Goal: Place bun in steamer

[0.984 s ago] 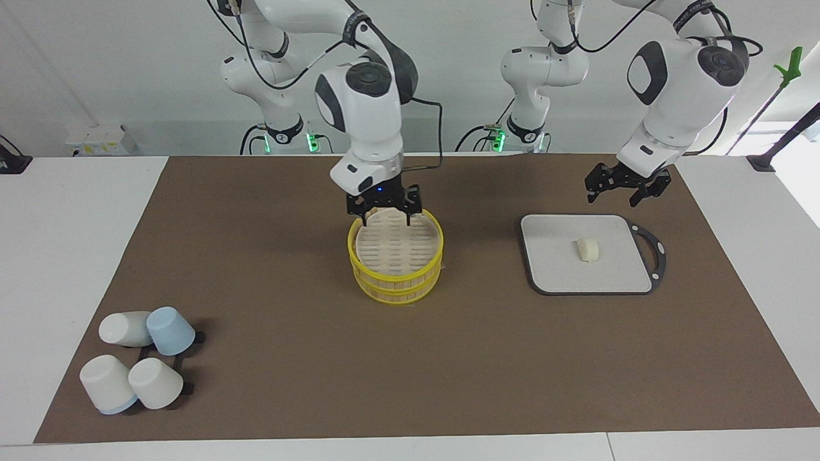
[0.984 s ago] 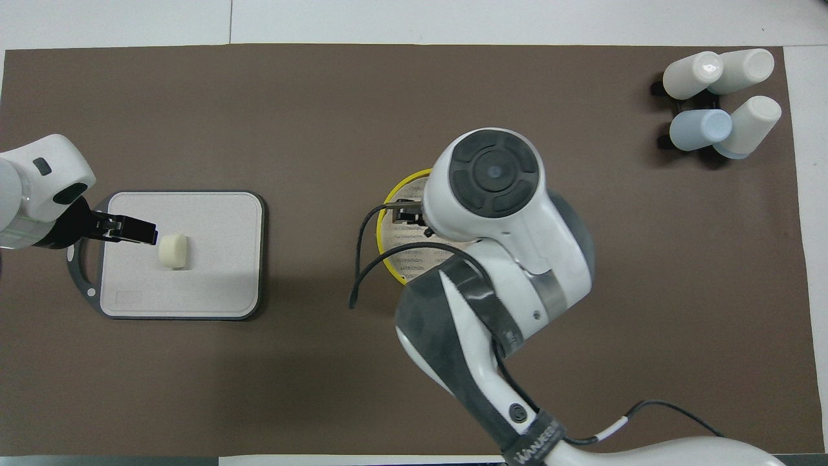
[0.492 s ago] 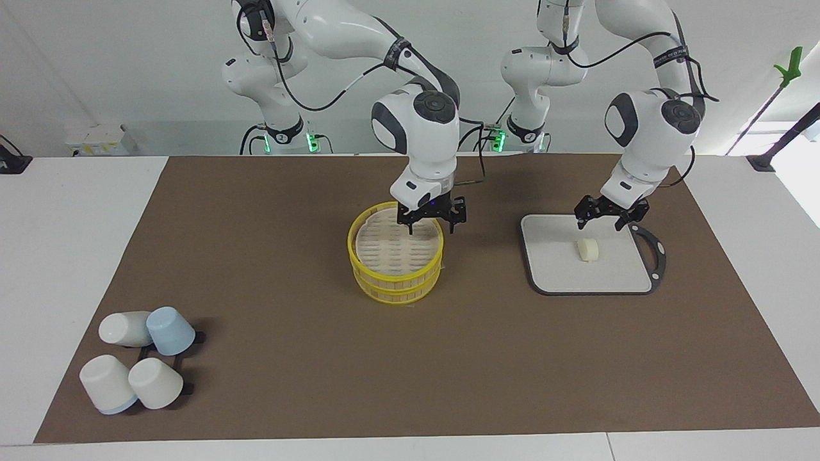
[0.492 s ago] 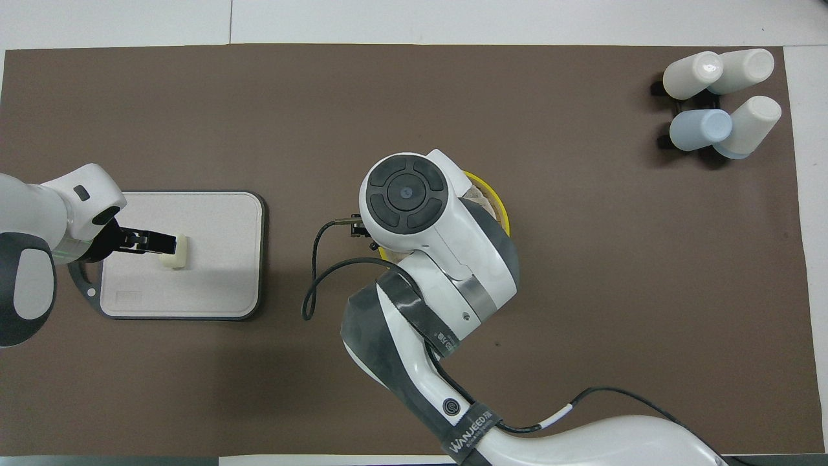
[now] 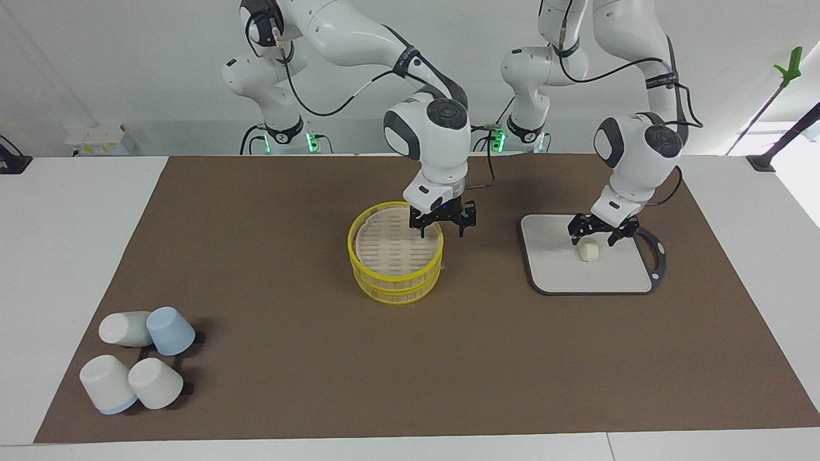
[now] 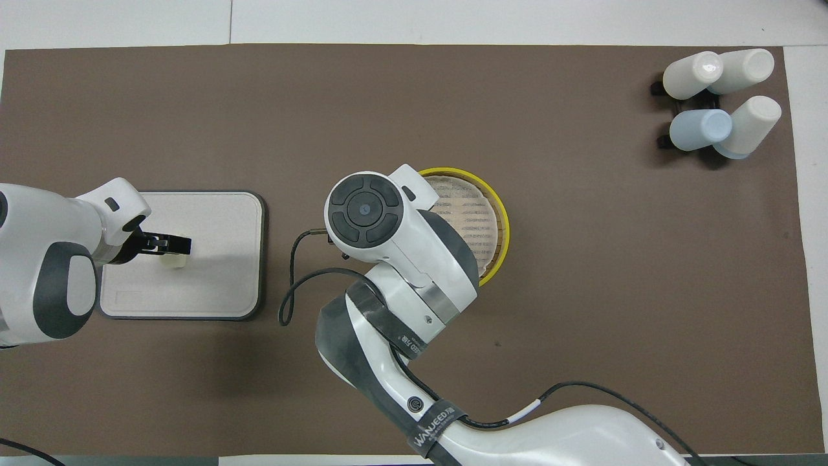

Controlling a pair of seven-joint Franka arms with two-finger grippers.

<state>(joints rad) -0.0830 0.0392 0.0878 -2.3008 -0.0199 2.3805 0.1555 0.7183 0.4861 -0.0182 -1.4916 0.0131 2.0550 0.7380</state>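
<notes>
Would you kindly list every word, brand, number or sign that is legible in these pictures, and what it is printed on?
"WANJEED": white letters on the black band around the right arm, in the overhead view.
A round logo sits just above it on the same arm; it cannot be read.
No other readable text.

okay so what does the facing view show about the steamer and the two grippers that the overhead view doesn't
Only the facing view shows the right gripper, fingers spread, at the steamer rim on the left arm's side, plus the steamer's stacked yellow wall. It also shows the left gripper open, low over the bun.

Only the overhead view shows the right arm's wrist covering part of the steamer and hiding its gripper.

Both show the bun on the grey board, liner in the steamer, cups at the right arm's end.
</notes>
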